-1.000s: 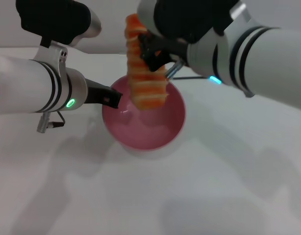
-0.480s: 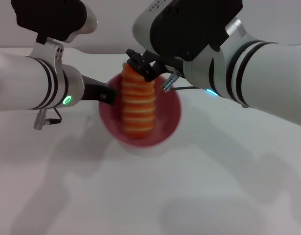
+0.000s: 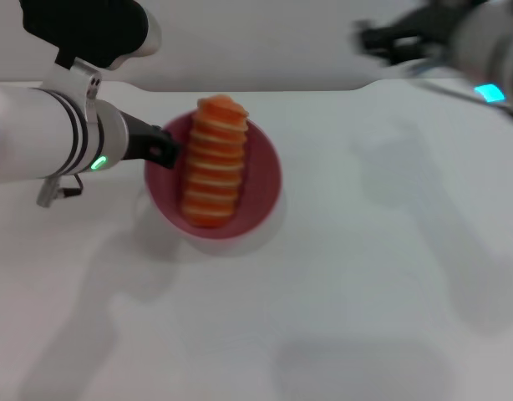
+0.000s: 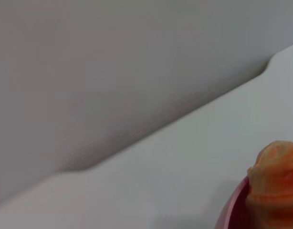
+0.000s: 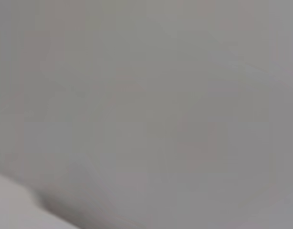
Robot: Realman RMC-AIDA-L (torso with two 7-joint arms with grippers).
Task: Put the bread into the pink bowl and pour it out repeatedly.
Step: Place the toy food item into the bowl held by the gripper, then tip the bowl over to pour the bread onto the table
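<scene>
The left tool [image 3: 166, 151] was clamped on the pink bowl's [image 3: 261, 180] rim, on the bowl's left side. The bread [image 3: 213, 174] lay inside that bowl, one end jutting over its far rim. The right tool [image 3: 382, 39] hung well right of the bowl above the bench [image 3: 348, 284]; whether it was apart or together I cannot tell.

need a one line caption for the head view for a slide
Bread lying in the pink bowl, left gripper at its rim, right gripper away at the far right.
</scene>
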